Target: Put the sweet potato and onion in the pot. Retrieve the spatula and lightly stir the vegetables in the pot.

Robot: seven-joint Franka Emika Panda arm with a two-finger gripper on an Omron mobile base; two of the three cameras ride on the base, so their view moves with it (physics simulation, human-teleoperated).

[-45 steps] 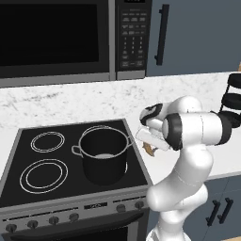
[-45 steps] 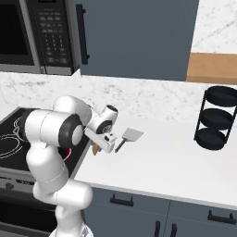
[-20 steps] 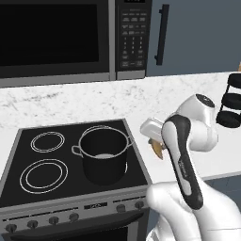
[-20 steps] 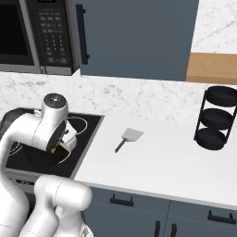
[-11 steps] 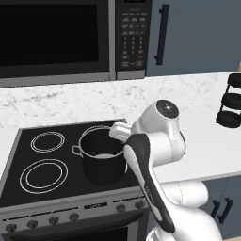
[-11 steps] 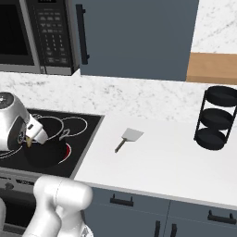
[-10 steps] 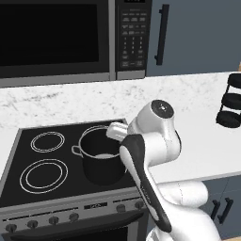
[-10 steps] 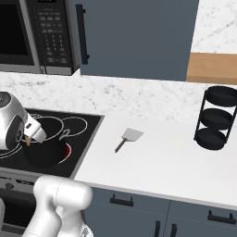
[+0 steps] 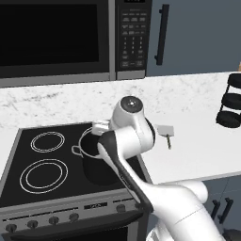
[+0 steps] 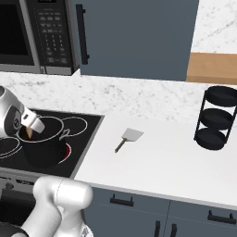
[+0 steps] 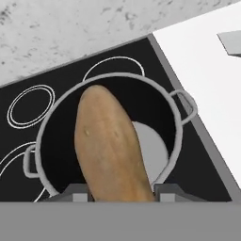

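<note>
Black glass cooktop (image 9: 42, 160) sat under a microwave (image 9: 56, 37), beside white marble counter (image 10: 157, 157) holding a spatula (image 10: 128, 138) and a black tiered rack (image 10: 215, 118). Dark grey pot (image 11: 160, 101) stood on a right-hand burner, its bare grey floor showing. Gripper (image 11: 121, 192) hung over the pot's mouth, clamped on the sweet potato (image 11: 110, 146), which hung above the opening.

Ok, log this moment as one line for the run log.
phase: sweet potato to pot | end effector: shut on sweet potato, above pot opening | pot: on stove | spatula: on counter, untouched
</note>
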